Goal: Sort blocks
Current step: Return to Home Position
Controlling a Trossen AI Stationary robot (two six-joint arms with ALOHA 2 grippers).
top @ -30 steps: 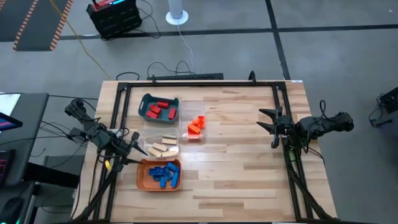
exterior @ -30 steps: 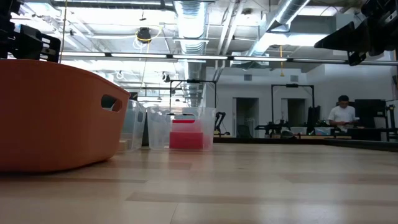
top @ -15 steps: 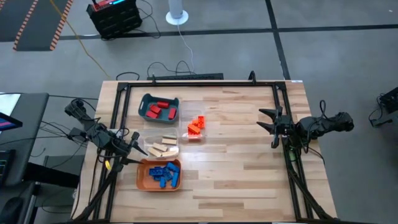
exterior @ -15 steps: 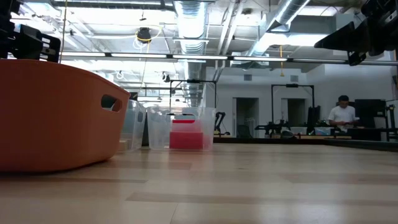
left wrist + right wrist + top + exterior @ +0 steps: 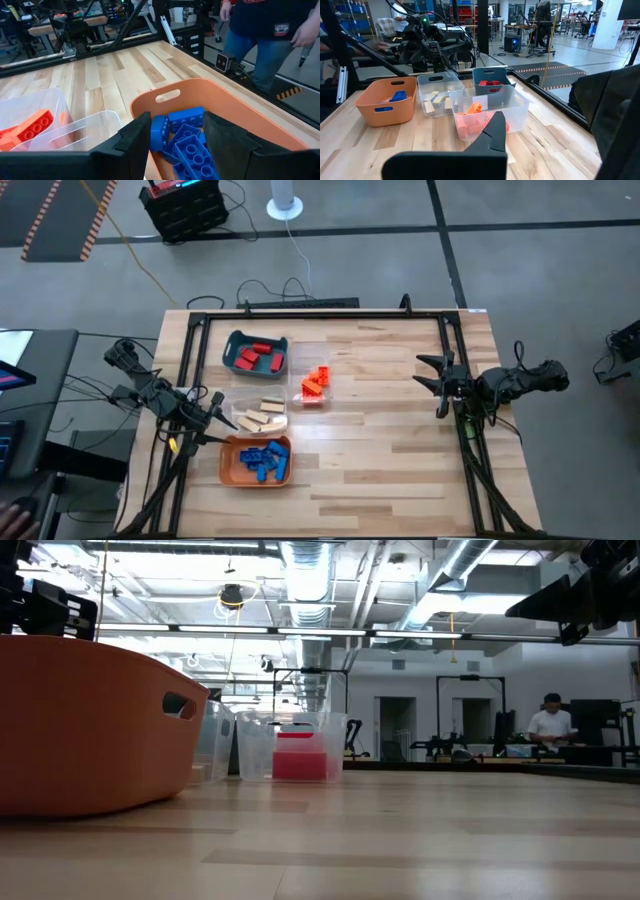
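Along the left edge of the pale wooden worktop (image 5: 380, 450) my left jaws hang spread and empty, just beside the orange plastic tray (image 5: 226, 463) of blue toy bricks (image 5: 264, 461) and the clear plastic tray (image 5: 238, 404) of pale tan wooden blocks (image 5: 262, 417). Farther back, red toy bricks (image 5: 256, 359) lie in the teal plastic tray (image 5: 232, 340), and orange toy bricks (image 5: 316, 381) in a second clear tray (image 5: 517, 107). At the right edge, well apart from all four trays, my right jaws hang spread and empty
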